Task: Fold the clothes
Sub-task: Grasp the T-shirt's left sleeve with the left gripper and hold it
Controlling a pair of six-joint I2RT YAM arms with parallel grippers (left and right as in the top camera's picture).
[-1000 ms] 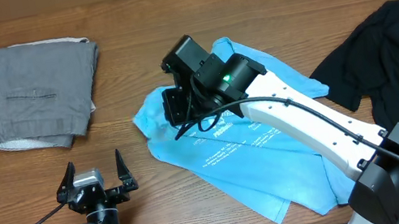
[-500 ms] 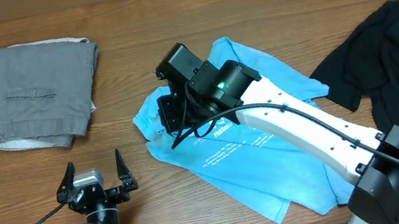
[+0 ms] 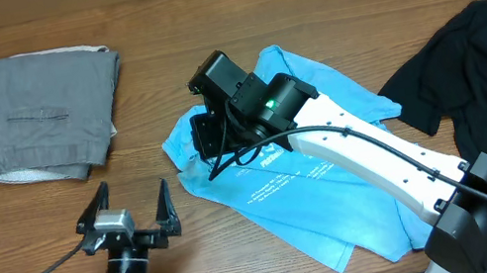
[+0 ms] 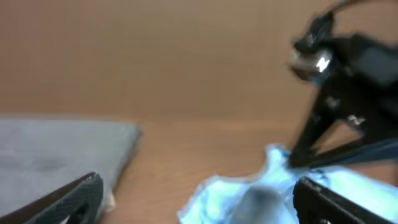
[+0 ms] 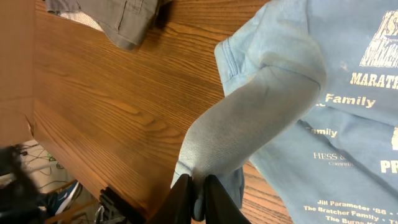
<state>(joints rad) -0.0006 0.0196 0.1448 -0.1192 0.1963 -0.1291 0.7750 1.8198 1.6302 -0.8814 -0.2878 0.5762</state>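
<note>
Wood-grain tabletop [image 3: 165, 90]; light blue T-shirt [image 3: 285, 199] mid-table, right gripper [image 5: 198, 183] pinching a fold; left gripper [image 3: 133, 188] spread near front edge.

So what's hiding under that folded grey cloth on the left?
A whitish layer peeks out along the edges of the grey cloth, on the wooden table. What it is, and anything else beneath, is covered.

robot lab: wooden table [image 3: 203, 23], floor cables [image 5: 38, 152]

Even bright light; left wrist view blurred
</note>
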